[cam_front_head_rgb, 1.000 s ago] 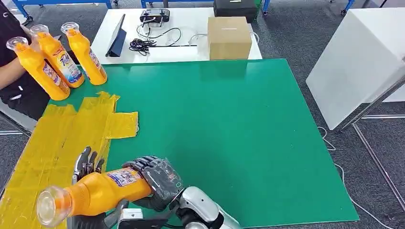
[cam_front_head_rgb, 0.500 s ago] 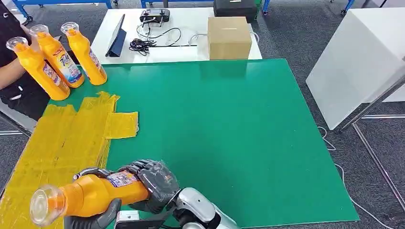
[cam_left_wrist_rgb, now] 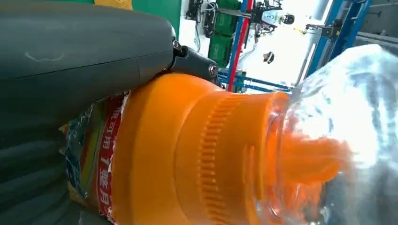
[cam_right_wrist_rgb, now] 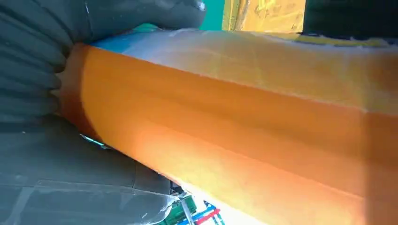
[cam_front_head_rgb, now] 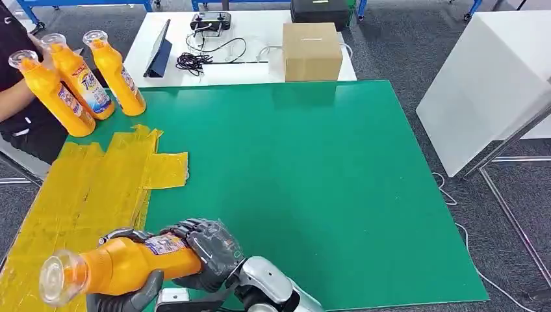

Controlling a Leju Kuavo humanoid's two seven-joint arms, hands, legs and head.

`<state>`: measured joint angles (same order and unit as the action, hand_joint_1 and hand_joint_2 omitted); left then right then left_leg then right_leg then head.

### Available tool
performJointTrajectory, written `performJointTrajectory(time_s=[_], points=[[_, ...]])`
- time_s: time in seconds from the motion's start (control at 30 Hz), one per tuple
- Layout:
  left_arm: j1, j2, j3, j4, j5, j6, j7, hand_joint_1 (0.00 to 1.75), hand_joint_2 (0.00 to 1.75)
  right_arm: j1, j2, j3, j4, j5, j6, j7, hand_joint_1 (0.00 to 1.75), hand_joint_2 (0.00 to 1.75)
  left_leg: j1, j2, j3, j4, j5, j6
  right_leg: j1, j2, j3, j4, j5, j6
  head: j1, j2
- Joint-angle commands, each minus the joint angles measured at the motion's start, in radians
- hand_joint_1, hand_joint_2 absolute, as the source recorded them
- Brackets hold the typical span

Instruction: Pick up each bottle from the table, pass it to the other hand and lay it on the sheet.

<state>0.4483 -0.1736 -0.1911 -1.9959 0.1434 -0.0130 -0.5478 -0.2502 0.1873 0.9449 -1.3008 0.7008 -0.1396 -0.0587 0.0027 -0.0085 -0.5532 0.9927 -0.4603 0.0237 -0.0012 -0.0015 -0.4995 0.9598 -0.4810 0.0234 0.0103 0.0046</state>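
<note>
Nearest us, at the bottom edge of the head view, we see both hands on one orange bottle (cam_front_head_rgb: 123, 266). It lies roughly level, clear cap toward the left, over the near edge of the table where the green mat (cam_front_head_rgb: 312, 182) meets the yellow sheet (cam_front_head_rgb: 78, 195). Our right hand (cam_front_head_rgb: 211, 250) wraps the bottle's base end, fingers curled over the label. Our left hand (cam_front_head_rgb: 127, 296) cups the neck end from below, thumb up against the body, dark fingers showing over the top (both grip at once). The left wrist view shows a finger (cam_left_wrist_rgb: 80, 51) lying across the bottle's shoulder, just behind the ribbed collar and clear cap.

Room to move: the sheet runs along the left side of the table and its surface is bare right under and beyond the bottle. The mat's middle and right are open too. The near edge of the table is just under the hands.

Farther off, three more bottles (cam_front_head_rgb: 78, 78) stand upright at the far left corner, touching or nearly so, with a person's arm (cam_front_head_rgb: 16, 97) just beside them. Beyond the mat, a white table (cam_front_head_rgb: 260, 45) carries a cardboard box (cam_front_head_rgb: 312, 52), a tablet (cam_front_head_rgb: 159, 49) and cables (cam_front_head_rgb: 195, 62).

Against a second ago: the left hand was open with fingers spread behind the neck; now it is closed on the bottle. The bottle has moved slightly left and sits lower in frame. Since half a second ago, barely any change.
</note>
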Motion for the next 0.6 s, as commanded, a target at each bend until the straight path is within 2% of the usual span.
performJointTrajectory(time_s=[0.03, 0.2, 0.3, 0.4, 0.5, 0.53, 0.6], points=[[-0.042, -0.026, 0.038, -0.004, -0.058, 0.044, -0.031, 1.75, 1.75, 0.072, -0.071, -0.085, -0.01, -0.004, -0.082, 0.016, 0.0, 0.0, 0.001, -0.003, 0.001, -0.001, 0.001, 0.0, 0.0, -0.003, 0.003, -0.002, 0.0, 0.001, 0.001, 0.0], [-0.054, -0.062, 0.106, -0.01, -0.183, 0.146, -0.045, 1.75, 1.75, 0.148, -0.104, -0.168, -0.111, 0.007, -0.101, 0.011, 0.0, 0.0, 0.0, -0.004, 0.001, 0.0, 0.0, 0.0, 0.001, -0.004, 0.003, -0.002, 0.0, 0.001, 0.0, 0.0], [-0.083, -0.115, 0.145, 0.002, -0.49, 0.381, -0.083, 1.75, 1.75, 0.184, -0.113, -0.202, -0.152, 0.017, -0.107, 0.008, 0.0, 0.0, 0.001, -0.002, 0.001, 0.0, 0.0, 0.0, 0.001, -0.003, 0.003, -0.002, 0.0, 0.001, 0.0, 0.0], [-0.095, -0.116, 0.141, 0.011, -0.535, 0.414, -0.074, 1.75, 1.75, 0.184, -0.112, -0.206, -0.153, 0.018, -0.106, 0.006, 0.0, 0.0, 0.001, -0.004, 0.001, 0.0, 0.0, -0.001, 0.001, -0.004, 0.003, -0.002, 0.0, 0.001, 0.0, 0.0], [-0.126, -0.112, 0.145, 0.078, -0.879, 0.642, -0.022, 1.75, 1.75, 0.184, -0.109, -0.218, -0.167, 0.011, -0.103, -0.008, 0.0, 0.0, 0.0, -0.002, 0.001, -0.001, 0.001, 0.0, 0.0, -0.002, 0.002, -0.001, 0.0, 0.0, 0.0, 0.0], [-0.138, -0.102, 0.144, 0.098, -0.963, 0.68, 0.0, 1.75, 1.75, 0.185, -0.108, -0.222, -0.175, 0.001, -0.102, -0.014, 0.0, 0.0, 0.0, -0.003, 0.002, -0.001, 0.001, -0.001, 0.0, -0.003, 0.003, -0.002, 0.001, 0.0, 0.0, 0.0], [-0.174, -0.124, 0.215, 0.155, -1.285, 0.711, 0.091, 1.75, 1.75, 0.188, -0.11, -0.234, -0.202, -0.02, -0.095, -0.028, 0.0, 0.0, -0.001, -0.002, 0.002, -0.002, 0.001, 0.0, -0.001, -0.002, 0.003, -0.002, 0.001, 0.0, 0.0, 0.0]])
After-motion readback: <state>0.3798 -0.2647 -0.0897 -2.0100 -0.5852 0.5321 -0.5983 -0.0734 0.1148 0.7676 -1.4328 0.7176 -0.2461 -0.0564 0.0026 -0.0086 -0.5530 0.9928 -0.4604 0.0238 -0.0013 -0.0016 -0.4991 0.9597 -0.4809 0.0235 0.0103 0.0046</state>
